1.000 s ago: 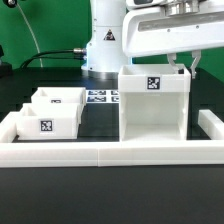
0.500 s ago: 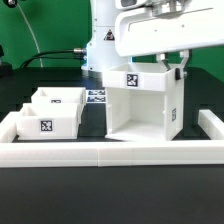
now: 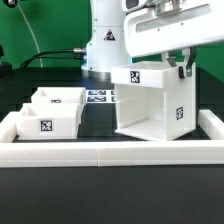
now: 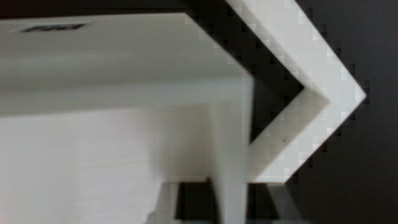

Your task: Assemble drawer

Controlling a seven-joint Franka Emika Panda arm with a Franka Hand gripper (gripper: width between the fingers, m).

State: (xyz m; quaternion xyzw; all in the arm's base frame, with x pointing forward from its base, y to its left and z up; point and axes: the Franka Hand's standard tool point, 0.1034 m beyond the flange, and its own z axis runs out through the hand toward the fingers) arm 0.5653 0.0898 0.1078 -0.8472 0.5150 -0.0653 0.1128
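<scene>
The white drawer casing (image 3: 150, 100) is off the table a little, turned and tilted, at the exterior view's right. My gripper (image 3: 183, 68) is shut on its upper right wall. In the wrist view the casing's wall (image 4: 231, 160) runs between my two black fingers (image 4: 196, 202), with the gripper (image 4: 231, 202) closed on it and the casing's inside (image 4: 107, 130) filling the picture. Two small white trays with tags (image 3: 40, 122) (image 3: 58, 99) stand one behind the other at the exterior view's left.
A long low white rail (image 3: 110, 153) runs along the front and up both sides. The marker board (image 3: 100, 97) lies flat behind the trays, by the robot's base (image 3: 105, 45).
The casing has come up off the table, turned so a side wall with a tag now faces the camera. The trays have not moved.
</scene>
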